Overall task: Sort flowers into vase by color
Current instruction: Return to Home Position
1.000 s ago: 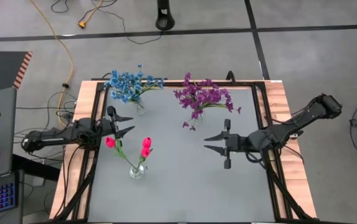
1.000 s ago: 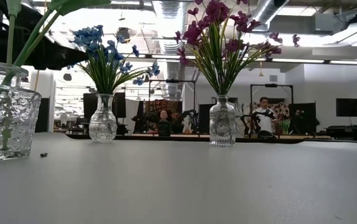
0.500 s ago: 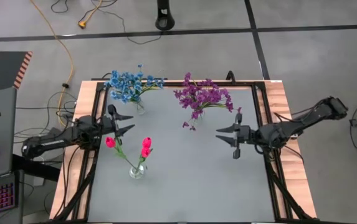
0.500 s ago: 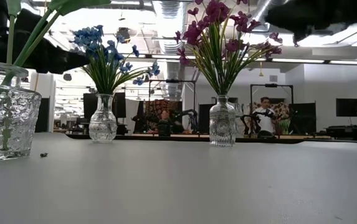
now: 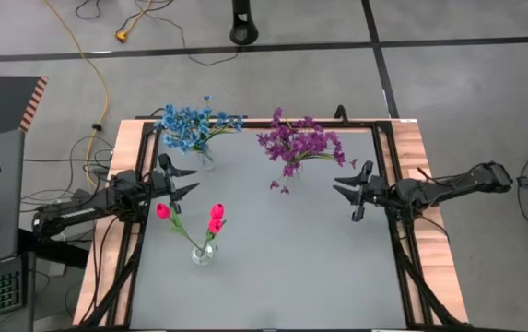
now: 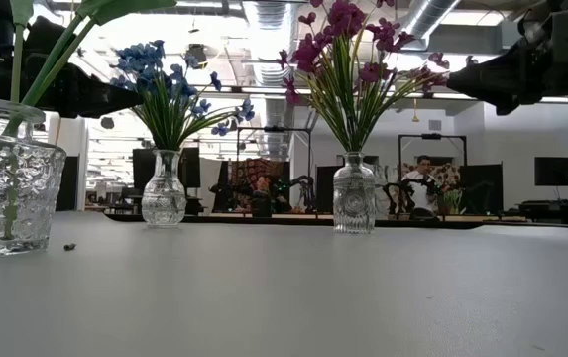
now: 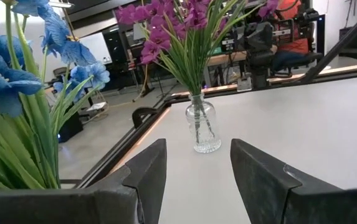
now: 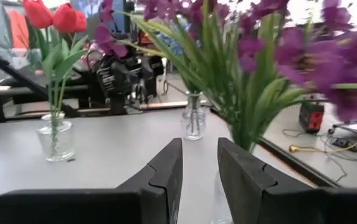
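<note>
Just beside the purple flowers (image 5: pixel 299 143), the right pincer (image 5: pixel 340 188) hovers, fingers spread apart.

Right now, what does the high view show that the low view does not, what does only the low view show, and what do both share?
Only the high view shows the red tulip blooms. Only the low view shows a person in the room behind the table, and the ceiling ducts. Both show the two tools, the blue flowers, the purple flowers and the tulip vase, though the low view cuts off its blooms.
</note>
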Robot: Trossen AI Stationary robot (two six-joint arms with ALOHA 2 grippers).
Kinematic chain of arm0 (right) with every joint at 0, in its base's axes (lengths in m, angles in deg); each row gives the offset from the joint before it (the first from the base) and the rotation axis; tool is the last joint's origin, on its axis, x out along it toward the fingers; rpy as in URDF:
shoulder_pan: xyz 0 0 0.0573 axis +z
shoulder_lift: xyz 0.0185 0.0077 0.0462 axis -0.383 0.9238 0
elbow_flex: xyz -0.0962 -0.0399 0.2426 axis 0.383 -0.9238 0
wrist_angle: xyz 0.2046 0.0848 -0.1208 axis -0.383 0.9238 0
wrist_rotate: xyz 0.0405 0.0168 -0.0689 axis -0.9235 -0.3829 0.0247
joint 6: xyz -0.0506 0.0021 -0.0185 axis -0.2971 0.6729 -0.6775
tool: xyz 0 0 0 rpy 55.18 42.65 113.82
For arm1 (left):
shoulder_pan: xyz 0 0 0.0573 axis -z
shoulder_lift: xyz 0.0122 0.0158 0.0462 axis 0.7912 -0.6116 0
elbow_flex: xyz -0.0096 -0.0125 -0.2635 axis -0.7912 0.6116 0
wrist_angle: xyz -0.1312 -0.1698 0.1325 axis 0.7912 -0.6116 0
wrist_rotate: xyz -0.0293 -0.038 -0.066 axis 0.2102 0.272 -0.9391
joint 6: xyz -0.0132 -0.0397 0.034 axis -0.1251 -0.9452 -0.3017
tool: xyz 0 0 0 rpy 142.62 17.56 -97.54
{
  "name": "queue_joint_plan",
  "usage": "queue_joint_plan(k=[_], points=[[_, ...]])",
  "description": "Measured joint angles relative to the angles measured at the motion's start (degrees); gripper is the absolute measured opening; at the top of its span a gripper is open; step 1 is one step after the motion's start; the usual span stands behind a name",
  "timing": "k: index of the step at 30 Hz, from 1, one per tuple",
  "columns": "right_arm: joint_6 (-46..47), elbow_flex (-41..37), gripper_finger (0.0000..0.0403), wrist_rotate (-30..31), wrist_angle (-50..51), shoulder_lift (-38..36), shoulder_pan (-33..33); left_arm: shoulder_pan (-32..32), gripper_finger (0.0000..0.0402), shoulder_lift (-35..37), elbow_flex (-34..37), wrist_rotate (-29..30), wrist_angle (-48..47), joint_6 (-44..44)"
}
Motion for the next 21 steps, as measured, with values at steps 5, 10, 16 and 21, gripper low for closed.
queue_joint_plan(k=[5,10,16,21], points=[[-0.69,-2.77,0.0127,-4.61,1.34,-6.65,-2.91,-0.01,0.0167,-0.01,0.01,0.06,0.0,0.0],[-0.73,-2.79,0.0127,-6.08,7.55,-11.86,-5.18,-0.04,0.0167,-0.01,0.01,0.21,-0.02,0.01],[-1.78,-2.79,0.0112,-12.03,14.09,-16.7,-7.95,-0.04,0.0167,-0.01,0.01,0.34,-0.02,0.08],[-1.71,-2.77,0.0072,-12.22,16.62,-19.28,-10.21,-0.04,0.0167,-0.01,0.01,0.36,-0.02,0.1]])
